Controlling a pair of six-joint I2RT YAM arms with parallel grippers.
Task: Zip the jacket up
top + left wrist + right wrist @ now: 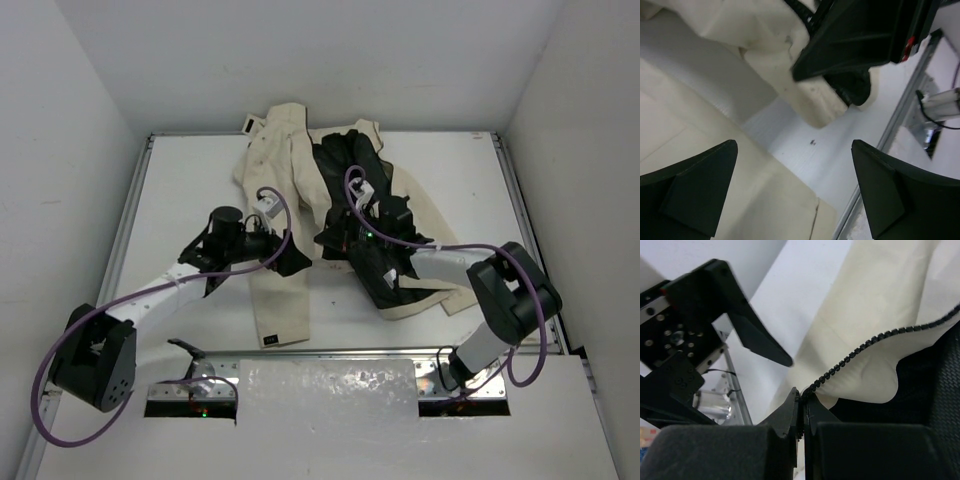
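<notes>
The cream-beige jacket (275,170) lies open on the white table, its black lining (345,165) facing up. My right gripper (325,243) is shut on the jacket's zipper edge; in the right wrist view (801,395) the black zipper teeth (875,340) run out from between the closed fingers up to the right. My left gripper (298,262) is open and empty just left of it, above the left front panel (715,200). In the left wrist view (795,147) its fingers stand wide apart over fabric and bare table.
White walls close in the table on three sides. A metal rail (330,352) runs along the near edge, with a pale padded sheet (330,388) in front of it. The right gripper hangs close beside the left gripper.
</notes>
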